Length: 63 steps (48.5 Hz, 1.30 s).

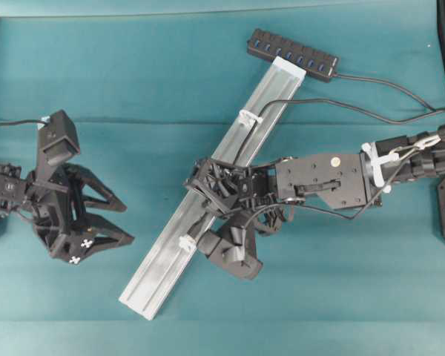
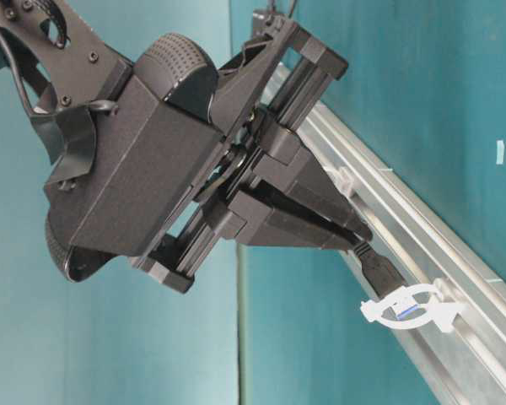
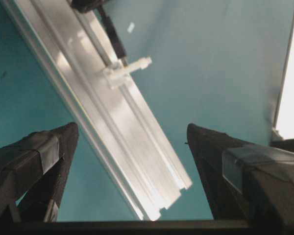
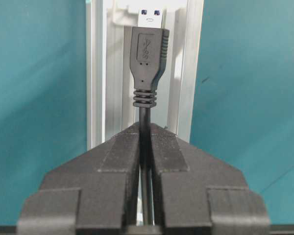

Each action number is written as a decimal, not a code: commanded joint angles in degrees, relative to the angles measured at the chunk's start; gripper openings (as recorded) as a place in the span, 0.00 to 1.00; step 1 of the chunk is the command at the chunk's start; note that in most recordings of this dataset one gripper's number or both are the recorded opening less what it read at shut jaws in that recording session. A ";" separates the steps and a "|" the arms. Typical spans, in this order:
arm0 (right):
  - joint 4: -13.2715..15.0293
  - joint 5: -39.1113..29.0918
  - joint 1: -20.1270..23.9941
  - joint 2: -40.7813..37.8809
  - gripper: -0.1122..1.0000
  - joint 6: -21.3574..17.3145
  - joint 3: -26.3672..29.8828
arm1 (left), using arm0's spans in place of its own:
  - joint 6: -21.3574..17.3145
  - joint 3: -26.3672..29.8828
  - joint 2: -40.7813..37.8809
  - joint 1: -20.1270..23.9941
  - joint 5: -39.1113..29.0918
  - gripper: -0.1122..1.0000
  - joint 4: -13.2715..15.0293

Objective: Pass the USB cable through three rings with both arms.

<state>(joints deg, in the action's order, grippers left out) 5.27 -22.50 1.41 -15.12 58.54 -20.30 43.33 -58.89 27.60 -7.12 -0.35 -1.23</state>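
A teal desk [image 1: 133,74] carries a long silver rail [image 1: 163,263] that lies slantwise, from near the middle bottom up toward a black hub [image 1: 293,55] at its upper end. The right arm [image 1: 334,182] reaches in from the right edge across the rail; the left arm [image 1: 30,196] sits well apart at the left edge.

The right gripper [image 4: 145,128] is pinched tight on the USB cable [image 4: 145,117], holding the cord just behind the plug [image 4: 149,58]. The plug sticks out straight ahead of the fingertips, along the rail's length. Its metal tip reaches the nearest white ring [image 2: 409,308] — in the table-level view the tip sits right at that loop, though whether it is fully through cannot be told. Behind the gripper the cord runs back up the rail through another ring [image 1: 248,117] and off to the right edge of the desk.

The left gripper [image 1: 126,220] stands wide, holding nothing, pointed toward the rail's lower end. Its wrist view shows the rail [image 3: 122,137] between the two spread fingers [image 3: 49,152], with the ring and plug farther up.
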 commanded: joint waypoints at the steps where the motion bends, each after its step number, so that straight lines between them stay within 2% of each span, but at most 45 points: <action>1: 0.00 0.35 0.35 0.00 0.15 -0.18 0.70 | 0.35 0.53 0.62 -0.53 0.18 0.96 -0.26; 9: -0.35 0.35 0.53 -0.18 0.15 -0.26 1.05 | 0.97 0.35 0.70 -1.67 0.00 0.96 -0.26; 23: -0.35 0.35 0.97 -0.44 0.15 -0.26 1.49 | 5.27 0.88 0.00 -2.81 1.93 0.96 -0.26; 38: -1.41 1.41 2.02 -0.62 0.15 -0.26 1.49 | 5.27 1.58 -5.63 -3.69 10.72 0.92 -0.26; 63: -1.93 1.23 2.99 -2.29 0.15 -0.44 3.25 | 5.27 2.29 -8.61 -4.75 10.90 0.91 -0.26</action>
<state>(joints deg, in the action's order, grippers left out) 3.52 -21.45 3.69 -16.61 58.45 -18.28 48.69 -57.30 18.72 -11.60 10.02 -1.23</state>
